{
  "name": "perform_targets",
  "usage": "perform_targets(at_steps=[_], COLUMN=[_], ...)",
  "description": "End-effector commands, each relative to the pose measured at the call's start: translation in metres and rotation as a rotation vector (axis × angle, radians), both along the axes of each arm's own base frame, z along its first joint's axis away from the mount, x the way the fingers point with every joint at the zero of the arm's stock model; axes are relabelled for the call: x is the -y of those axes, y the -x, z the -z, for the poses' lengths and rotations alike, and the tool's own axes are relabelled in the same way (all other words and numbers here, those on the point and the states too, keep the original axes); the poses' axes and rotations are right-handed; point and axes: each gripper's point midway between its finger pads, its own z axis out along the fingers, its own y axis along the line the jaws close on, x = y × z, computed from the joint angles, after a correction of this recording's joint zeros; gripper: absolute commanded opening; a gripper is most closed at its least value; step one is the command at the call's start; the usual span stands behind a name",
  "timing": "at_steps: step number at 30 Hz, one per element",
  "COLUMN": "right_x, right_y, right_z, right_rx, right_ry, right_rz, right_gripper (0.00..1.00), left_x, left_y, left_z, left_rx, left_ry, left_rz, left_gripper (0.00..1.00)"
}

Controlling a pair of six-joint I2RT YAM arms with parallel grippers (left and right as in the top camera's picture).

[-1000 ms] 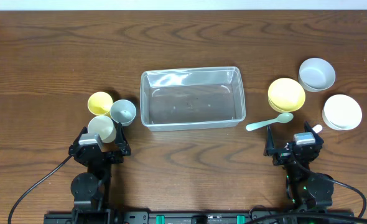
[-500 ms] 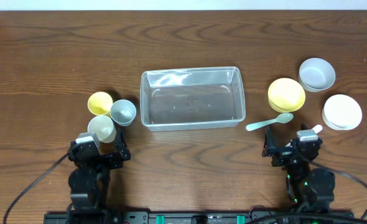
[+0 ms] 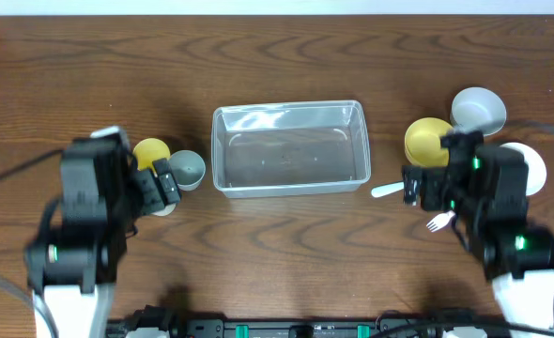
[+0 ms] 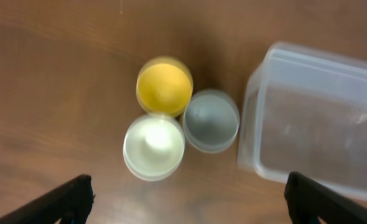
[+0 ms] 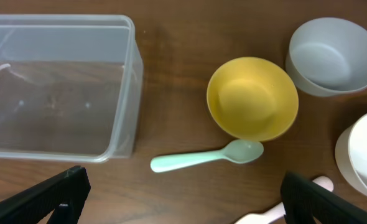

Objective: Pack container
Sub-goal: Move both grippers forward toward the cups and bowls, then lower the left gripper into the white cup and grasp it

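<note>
Nearest the robot, the left tool (image 4: 186, 188) hangs above the table (image 3: 286, 56) with its fingers spread wide apart, gripping nothing. The right tool (image 5: 183, 180) is spread just as wide and is likewise bare. Beneath the right arm lies a white fork (image 3: 437, 222), partly covered by it. Just beyond the right tool a green spoon (image 5: 202, 158) lies flat, its bowl end close against the near side of a yellow bowl (image 5: 252, 98).

On the left, three cups cluster tight together. The white cup (image 4: 153, 146) is nearest, with the grey cup (image 4: 211, 119) to its right and the yellow cup (image 4: 165, 87) farthest. They stand directly before the left tool.

The container (image 3: 291, 145) sits upright mid-table between the two groups. The grey cup is just beside its left wall and the spoon is near its right corner. A white bowl (image 5: 364, 158) is cut off at the right edge, and a pale grey bowl (image 5: 326, 53) sits farthest out.
</note>
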Motion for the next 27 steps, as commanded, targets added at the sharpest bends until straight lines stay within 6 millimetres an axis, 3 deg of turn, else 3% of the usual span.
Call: perform_targets(at_steps=[1,4,7,13,19,27], right_x=[0.0,0.0,0.0,0.0,0.0,0.0], right_y=[-0.015,-0.02,-0.019,-0.013,-0.013,-0.012], right_z=[-0.007,0.008,0.028,0.056,0.063,0.064], right_rx=[-0.056,-0.119,-0.2,-0.323,-0.352,-0.359], right_ry=[-0.008,-0.005,0.001,0.009,0.008,0.008], right_rz=[0.006,0.007,0.008,0.009,0.012,0.015], right_gripper=[0.99,0.99,0.93,0.98,0.98,0.99], left_x=[-0.002,-0.002,-0.002,-0.002,-0.002,-0.003], left_y=[-0.013,-0.019,-0.022,-0.016,-0.017,-0.002], left_z=[-0.001,0.016,0.038,0.076,0.099,0.128], left_rx=[-0.072,-0.146,-0.234,-0.431,-0.53,-0.666], left_ry=[0.003,0.001,0.001,-0.001,-0.003,-0.011], left_rz=[-0.016,-0.016,-0.016,-0.016,-0.017,-0.009], left_gripper=[0.98,0.98,0.98,0.98,0.98,0.96])
